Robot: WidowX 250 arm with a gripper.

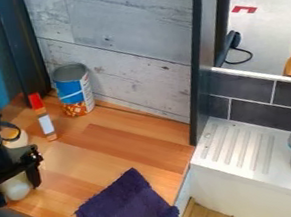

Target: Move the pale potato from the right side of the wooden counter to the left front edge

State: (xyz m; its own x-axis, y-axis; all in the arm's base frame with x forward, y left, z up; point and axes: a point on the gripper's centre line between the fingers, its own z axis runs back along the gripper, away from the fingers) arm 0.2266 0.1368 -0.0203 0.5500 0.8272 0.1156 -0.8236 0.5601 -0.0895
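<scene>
Hanging Over a Pale, Rounded Object (16, 189), the Black Two-Finger Gripper (18, 194) Shows No Sure Hold

From here, the fingers stand spread, one on either side of that object, low at the left of the wooden counter (106, 148). Whether they touch it, I can't tell, nor whether it is off the wood. My guess is that the approach is done and a firm grip is still to come; nothing looks carried or set down. The folded dark purple cloth (124, 206) lies at the counter's front edge, the blue-and-orange metal can (73, 92) stands upright by the wall, both well apart from the gripper.
</scene>
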